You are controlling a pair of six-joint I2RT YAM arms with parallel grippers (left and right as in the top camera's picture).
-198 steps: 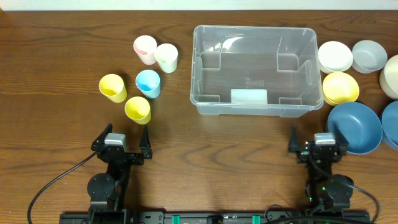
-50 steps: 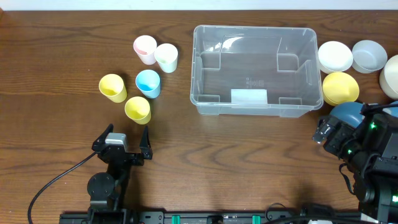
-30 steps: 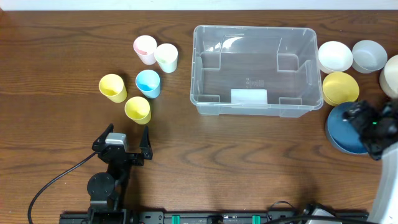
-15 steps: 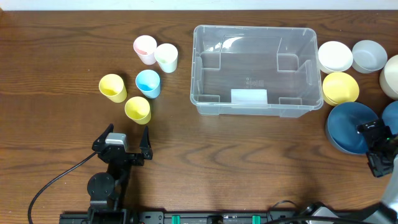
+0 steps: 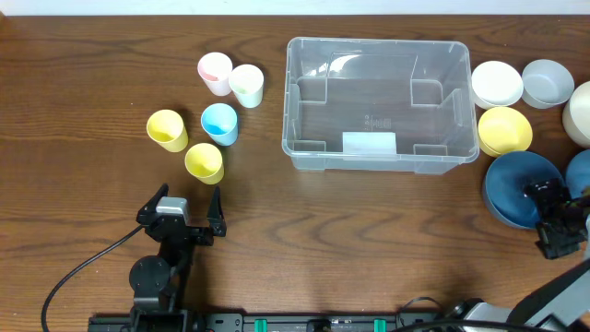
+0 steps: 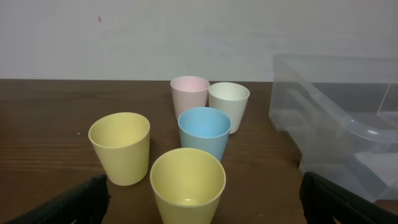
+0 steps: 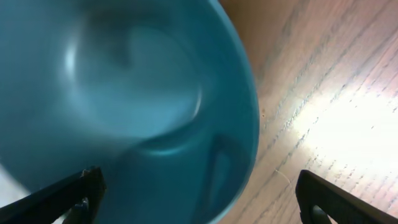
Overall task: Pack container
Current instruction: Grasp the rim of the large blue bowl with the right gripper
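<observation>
Beneath our right claw (image 5: 543, 197) sits the large blue bowl (image 5: 512, 183). In the wrist view its rim runs between our spread, empty fingers, though we cannot tell whether they touch it. Ahead and to the left of this claw, the clear container (image 5: 369, 101) stands empty on the desk (image 5: 277, 249). Our left claw (image 5: 187, 203) rests released with nothing in it, the yellow cup (image 6: 187, 185) just ahead. We judge the packing has barely begun, with the first pickup still to come. Next we should pinch the bowl's rim, lift it above the container's near wall, swing forward-left, and lower it inside.
</observation>
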